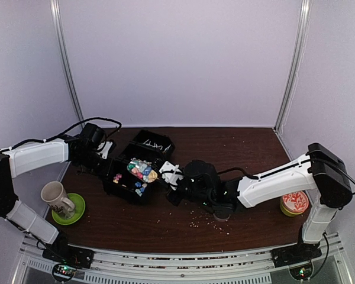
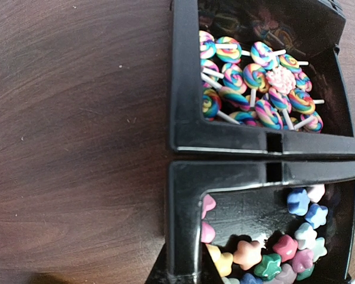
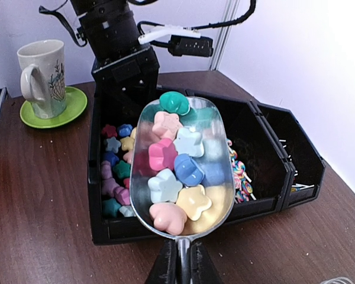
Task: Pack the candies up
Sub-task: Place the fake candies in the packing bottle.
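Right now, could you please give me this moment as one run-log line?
right gripper: shut on metal scoop | scoop: full of star candies, over black bin | left gripper: shut, at bin edge

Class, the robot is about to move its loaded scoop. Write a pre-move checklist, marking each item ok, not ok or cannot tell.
1. Right gripper shut on the scoop handle: ok.
2. Scoop holds star candies: ok.
3. Load secure: not ok; it is heaped, with a teal star perched at the tip.
4. Scoop above the star bin, so spills should land inside: ok.
5. Left gripper steadying that bin: cannot tell; contact is hidden.
6. Mug away from the scoop: ok.
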Motion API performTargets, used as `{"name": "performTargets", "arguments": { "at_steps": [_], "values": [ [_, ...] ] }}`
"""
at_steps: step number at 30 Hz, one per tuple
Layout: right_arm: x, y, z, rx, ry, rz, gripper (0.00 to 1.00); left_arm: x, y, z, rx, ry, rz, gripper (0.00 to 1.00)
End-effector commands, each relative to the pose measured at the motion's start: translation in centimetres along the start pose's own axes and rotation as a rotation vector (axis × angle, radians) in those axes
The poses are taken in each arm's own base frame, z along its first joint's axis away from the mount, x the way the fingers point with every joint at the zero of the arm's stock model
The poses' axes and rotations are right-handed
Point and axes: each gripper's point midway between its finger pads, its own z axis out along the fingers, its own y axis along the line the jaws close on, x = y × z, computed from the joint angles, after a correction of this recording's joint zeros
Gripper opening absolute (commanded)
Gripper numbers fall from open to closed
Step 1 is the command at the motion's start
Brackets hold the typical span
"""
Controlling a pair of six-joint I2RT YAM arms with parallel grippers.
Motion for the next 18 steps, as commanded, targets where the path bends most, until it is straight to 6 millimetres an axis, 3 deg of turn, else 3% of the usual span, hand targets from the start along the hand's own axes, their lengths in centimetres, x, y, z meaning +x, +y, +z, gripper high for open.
{"name": "performTargets", "arguments": {
  "at_steps": [1,6,18],
  "values": [
    [-4.8,-1.6,-1.2,0.048,-0.179,0.053,0.0,-8.2,-2.5,-3.8,0.112,-0.3,0.017,0.0],
    [-5.8,-2.4,-1.9,0.081,-0.229,0.084,0.0,-8.2,-2.5,-3.9,0.111,-0.301,0.019,0.0],
    [-4.8,-5.5,-4.2,0.202,-0.218,0.085,0.0,-8.3,-2.6,-4.2,0.114,-0.304,0.018,0.0]
  ]
}}
